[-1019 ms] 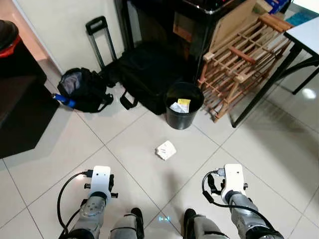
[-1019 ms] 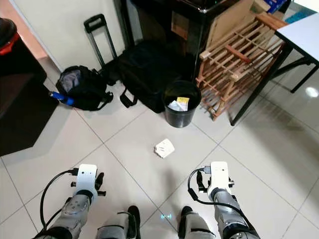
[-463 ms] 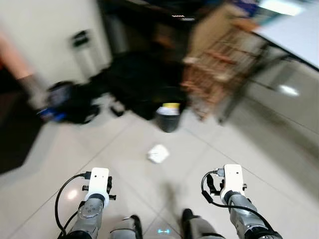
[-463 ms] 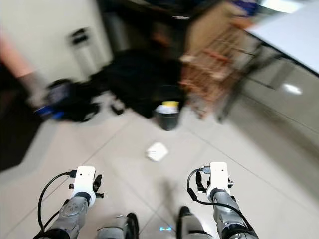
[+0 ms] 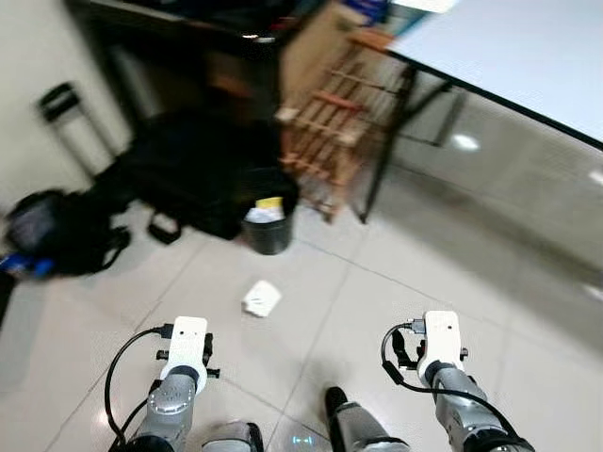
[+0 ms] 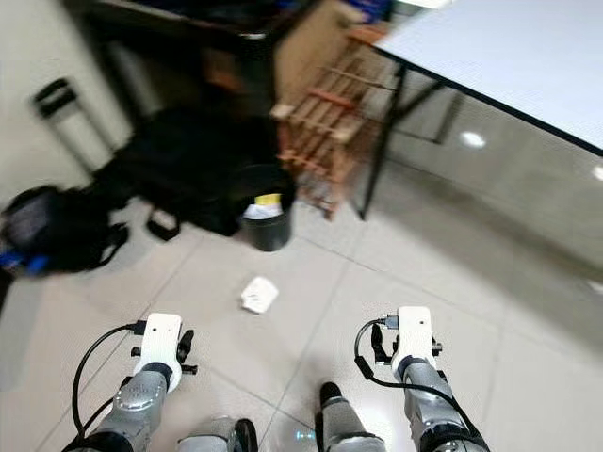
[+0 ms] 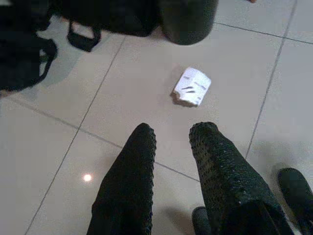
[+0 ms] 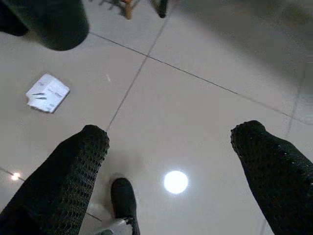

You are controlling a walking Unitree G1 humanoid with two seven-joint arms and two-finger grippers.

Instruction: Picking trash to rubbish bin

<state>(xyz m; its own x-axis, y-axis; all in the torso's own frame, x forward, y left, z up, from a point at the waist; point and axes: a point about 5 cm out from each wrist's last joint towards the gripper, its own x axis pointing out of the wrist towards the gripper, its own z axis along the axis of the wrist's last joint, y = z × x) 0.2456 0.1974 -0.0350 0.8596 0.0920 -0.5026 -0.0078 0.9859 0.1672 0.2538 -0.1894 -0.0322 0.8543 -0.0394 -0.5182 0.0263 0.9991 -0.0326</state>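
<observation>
Left gripper (image 7: 171,137) narrow gap, empty, aimed at floor; right gripper (image 8: 171,142) spread wide, empty. Both held low, likely for approach. Crumpled white paper trash (image 5: 261,298) lies on the tile just before the black bin (image 5: 268,221), apart from it.

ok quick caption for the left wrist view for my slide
Left gripper open above the tiled floor, the crumpled white trash lying ahead, short of the black bin.
</observation>
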